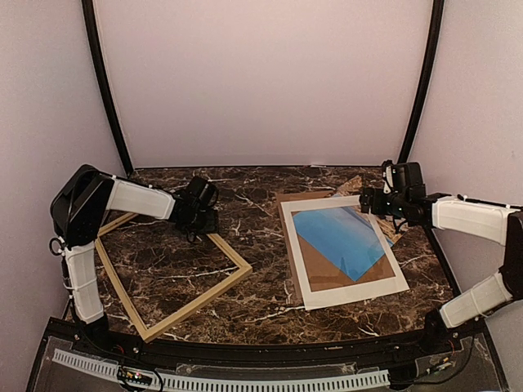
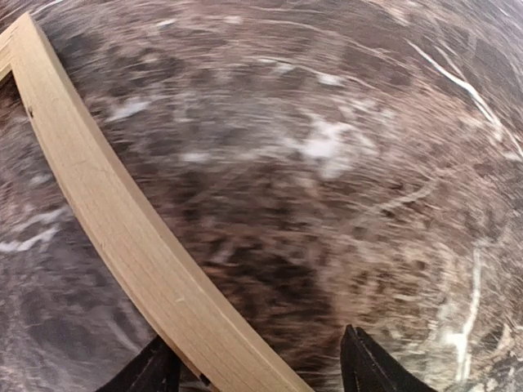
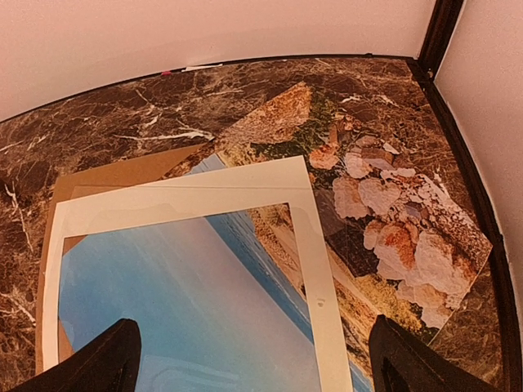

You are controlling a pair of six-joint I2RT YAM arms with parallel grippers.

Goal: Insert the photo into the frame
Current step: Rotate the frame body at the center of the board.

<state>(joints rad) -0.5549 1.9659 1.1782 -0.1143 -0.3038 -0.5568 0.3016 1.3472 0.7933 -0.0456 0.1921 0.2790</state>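
Note:
The light wood frame (image 1: 198, 301) lies flat on the left of the marble table. My left gripper (image 1: 198, 219) is open low over the frame's right-hand rail. In the blurred left wrist view one frame rail (image 2: 122, 237) runs between the two fingertips (image 2: 368, 367), and I cannot tell whether they touch it. The beach photo (image 1: 339, 237) lies tilted on the right, partly under a white mat. In the right wrist view its rocky end (image 3: 392, 229) sticks out past the mat. My right gripper (image 3: 257, 367) is open and empty above the mat's far right corner.
The white mat (image 1: 351, 292) rests on the photo, and a brown cardboard board (image 1: 327, 273) lies beneath both. The mat (image 3: 310, 245) and the board (image 3: 114, 175) also show in the right wrist view. Pale walls with black corner posts (image 1: 110, 98) enclose the table.

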